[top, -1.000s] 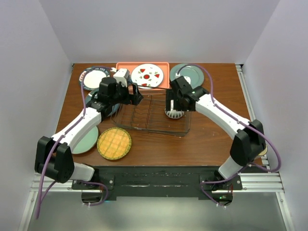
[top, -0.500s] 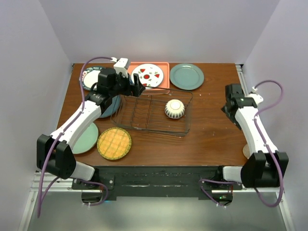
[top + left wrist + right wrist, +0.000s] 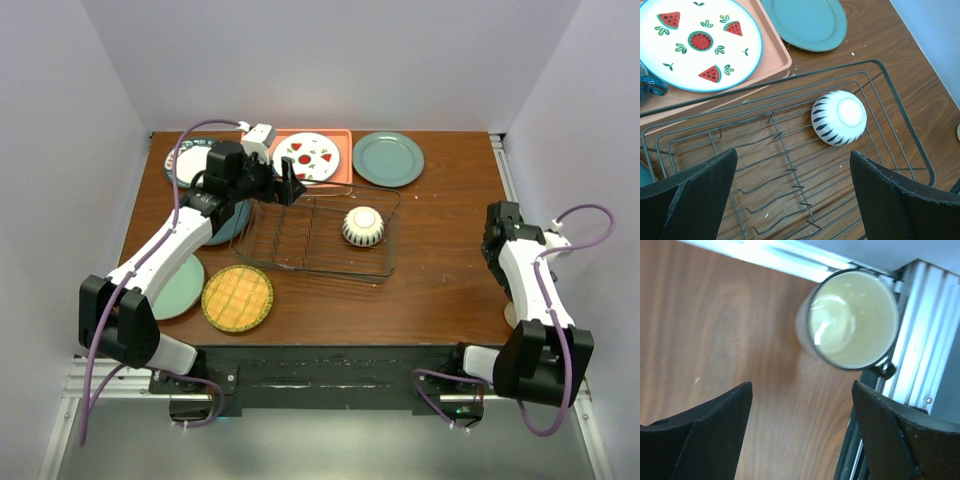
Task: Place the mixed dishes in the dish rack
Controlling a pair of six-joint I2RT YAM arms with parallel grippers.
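Currently the left gripper [image 3: 792, 167] hovers over the dish rack [image 3: 900, 95], its jaws spread wide and empty. In the rack's right part a ribbed bowl [image 3: 839, 117] sits upside down on the wires. At the right edge of the table [image 3: 440, 280], the right gripper [image 3: 800, 390] hangs above a small cream bowl [image 3: 852, 317] standing mouth up beside the metal rail [image 3: 920, 340]; its jaws are open and clear of the bowl. Left of the rack, the yellow woven plate [image 3: 237, 298] and pale green plate [image 3: 180, 290] lie near, and the dark teal plate [image 3: 235, 222] and white dark-rimmed plate [image 3: 188, 165] lie farther back.
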